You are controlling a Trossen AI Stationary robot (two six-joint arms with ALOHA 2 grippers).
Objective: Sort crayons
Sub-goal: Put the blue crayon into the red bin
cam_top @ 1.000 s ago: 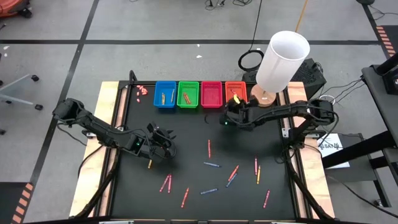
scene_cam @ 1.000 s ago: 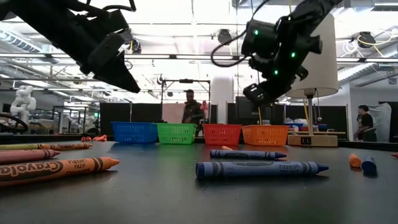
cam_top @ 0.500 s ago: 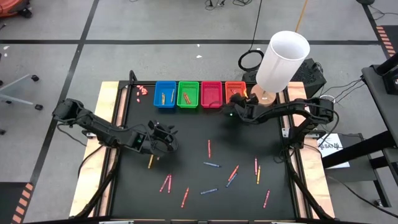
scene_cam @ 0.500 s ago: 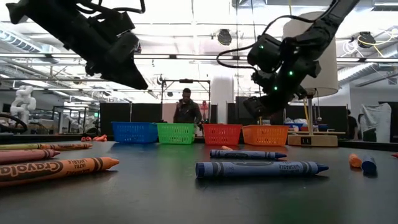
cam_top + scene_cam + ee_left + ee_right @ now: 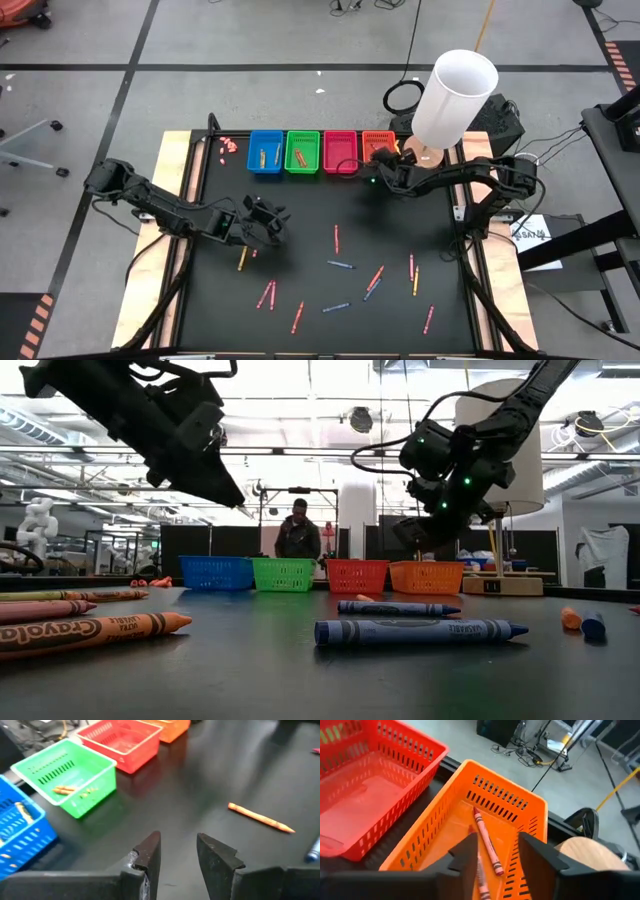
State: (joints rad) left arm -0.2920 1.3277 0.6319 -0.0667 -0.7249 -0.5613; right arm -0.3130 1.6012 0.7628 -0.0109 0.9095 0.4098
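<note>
My right pincer (image 5: 495,852) just opened over the orange basket (image 5: 445,827), dropping a red crayon (image 5: 487,842) inside; left pincer (image 5: 177,852) hovers open, empty. One more sorted.

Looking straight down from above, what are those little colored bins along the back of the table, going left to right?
blue basket → green basket → pink basket → orange basket, with the right gripper over it.

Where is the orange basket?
The orange basket sits at the table's far edge, last in the row, beside the red basket, under the right gripper.
</note>
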